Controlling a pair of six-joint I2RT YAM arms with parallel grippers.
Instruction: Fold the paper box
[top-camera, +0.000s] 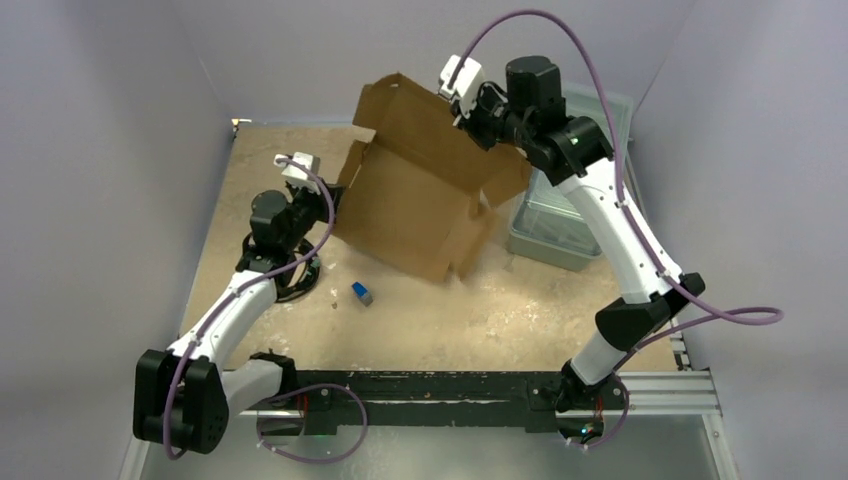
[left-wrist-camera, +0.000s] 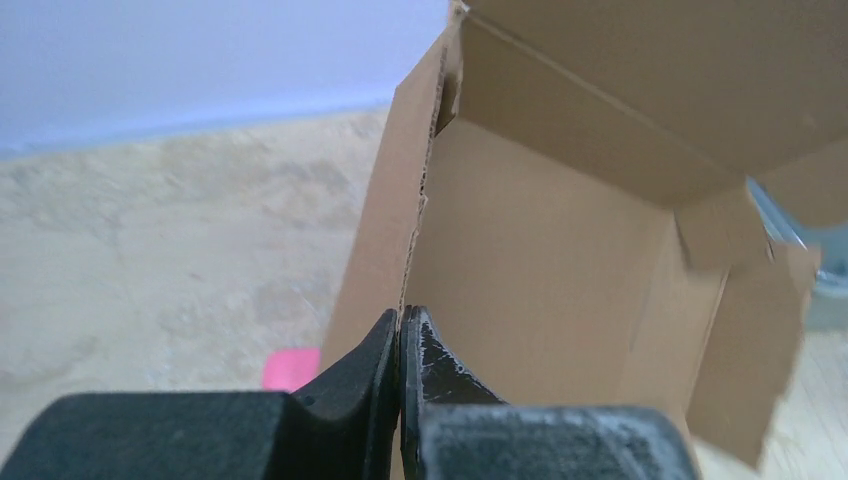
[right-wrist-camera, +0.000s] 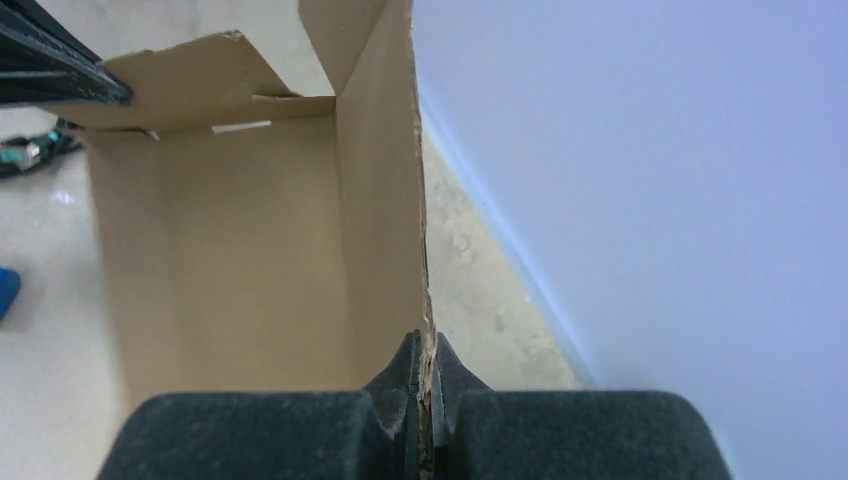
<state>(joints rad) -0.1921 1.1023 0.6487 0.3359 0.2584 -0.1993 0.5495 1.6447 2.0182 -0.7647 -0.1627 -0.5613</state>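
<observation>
Clamping the paper box (top-camera: 420, 190) by its edges with my left gripper (left-wrist-camera: 400, 345) and right gripper (right-wrist-camera: 428, 365); clear bin (top-camera: 560, 225) beside my right, blue block (top-camera: 362, 293) near my left.

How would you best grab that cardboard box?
By a thin wall edge, coming in edge-on so one finger lands on each face. The paper box has its side walls folded up; the left gripper and right gripper each pinch such an edge.

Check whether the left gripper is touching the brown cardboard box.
Touching. The left wrist view shows the left gripper shut on a wall edge of the brown corrugated cardboard box, the edge running straight between its fingertips.
</observation>
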